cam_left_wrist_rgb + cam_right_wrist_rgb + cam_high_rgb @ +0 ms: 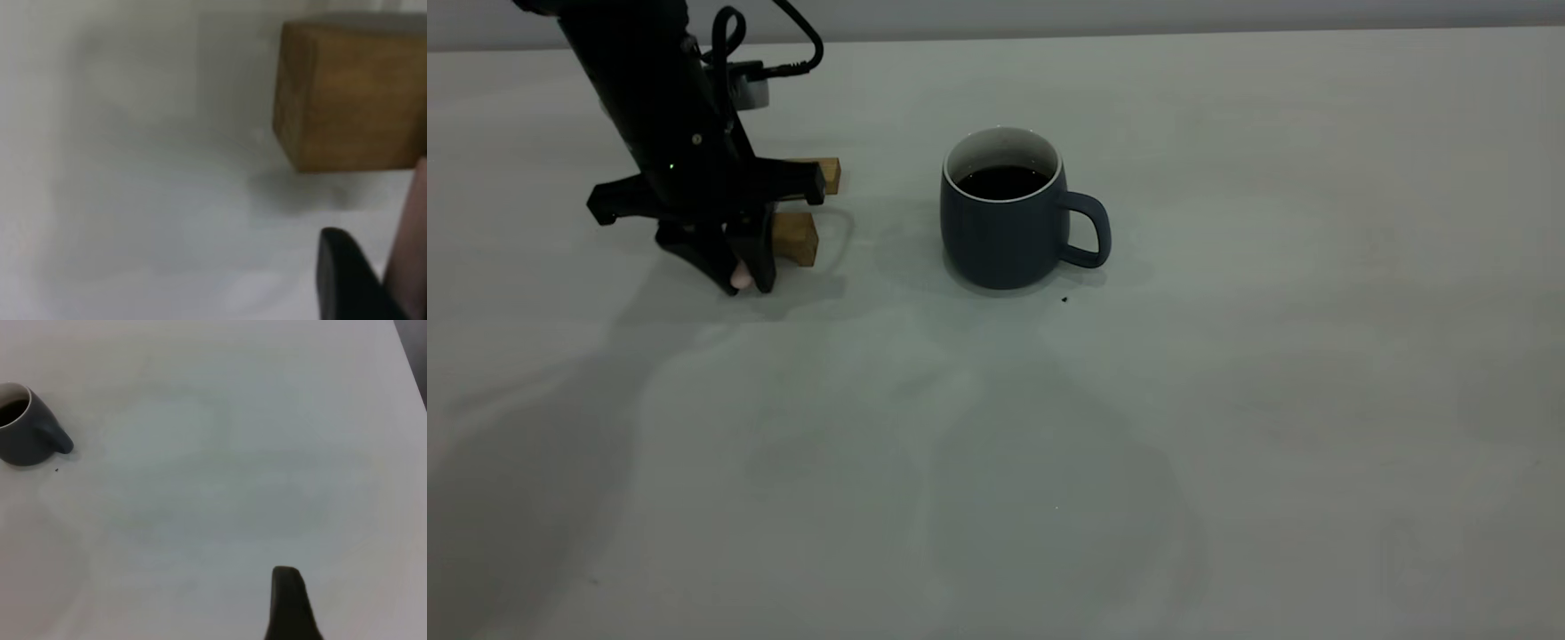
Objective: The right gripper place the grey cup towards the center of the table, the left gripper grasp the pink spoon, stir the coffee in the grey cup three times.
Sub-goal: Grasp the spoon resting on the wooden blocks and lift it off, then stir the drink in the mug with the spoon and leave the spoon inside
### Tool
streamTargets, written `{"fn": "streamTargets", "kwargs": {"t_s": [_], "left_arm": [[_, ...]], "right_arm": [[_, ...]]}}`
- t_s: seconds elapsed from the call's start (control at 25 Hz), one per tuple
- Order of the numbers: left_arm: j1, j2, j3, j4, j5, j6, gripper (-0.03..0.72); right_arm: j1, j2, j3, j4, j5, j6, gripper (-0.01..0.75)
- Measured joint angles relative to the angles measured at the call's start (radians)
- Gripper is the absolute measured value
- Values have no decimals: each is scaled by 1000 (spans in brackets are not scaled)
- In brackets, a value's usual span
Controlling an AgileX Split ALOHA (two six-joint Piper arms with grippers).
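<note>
the grey cup point(1005, 227) stands upright near the middle of the desk point(1227, 400), handle toward the right side, with dark coffee point(1003, 181) inside and a tiny dark speck point(1064, 300) just beside its base. well apart on the left, the left hand point(740, 277) points down at the desk, pinching the pale end of the pink spoon point(739, 278), next to two wooden blocks point(798, 238). the right hand point(288, 607) shows only one dark finger over bare desk far from the cup; i cannot tell if it is spread.
</note>
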Motion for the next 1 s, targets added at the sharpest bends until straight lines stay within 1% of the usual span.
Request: {"fn": "streamTargets", "kwargs": {"t_s": [0.04,0.12,0.28,0.4,0.52,0.64,0.72,0.8,0.92,1.0], "left_arm": [[0,0,-9,0,11,0,156],[0,0,-43,0,56,0,156],[0,-19,-129,-25,200,-1,156],[0,-73,-180,-96,274,-1,156],[0,-136,-208,-226,291,14,156],[0,-183,-210,-414,292,56,156],[0,-196,-210,-574,306,73,156],[0,-199,-210,-736,341,78,156],[0,-199,-210,-993,425,77,156],[0,-199,-210,-1132,473,75,156]], "right_arm": [[0,0,0,0,0,0,543],[0,0,0,0,0,0,543],[0,0,0,0,0,0,543],[0,0,0,0,0,0,543],[0,0,0,0,0,0,543],[0,0,0,0,0,0,543],[0,0,0,0,0,0,543],[0,0,0,0,0,0,543],[0,0,0,0,0,0,543],[0,0,0,0,0,0,543]]}}
